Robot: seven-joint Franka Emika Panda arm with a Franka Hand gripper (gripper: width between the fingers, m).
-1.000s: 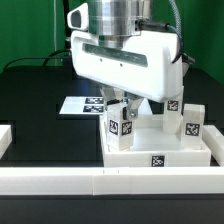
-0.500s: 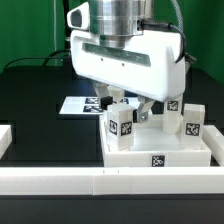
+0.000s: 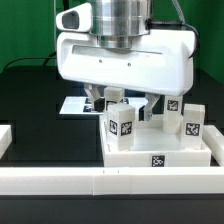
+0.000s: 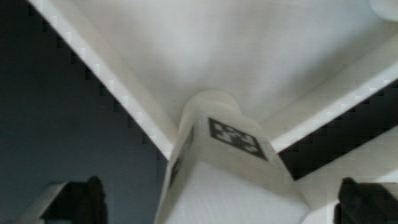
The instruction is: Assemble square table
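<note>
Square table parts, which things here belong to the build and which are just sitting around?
Part of the job:
tabletop
tagged legs, e.g. front one, another
gripper, open above them

Not part:
marker board
border rail

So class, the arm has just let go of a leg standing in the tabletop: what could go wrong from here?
The open gripper hangs just above the leg, its fingers on either side, so a sideways move could tip the leg over. The leg may not be fastened to the tabletop, and other legs stand close enough to be bumped.
</note>
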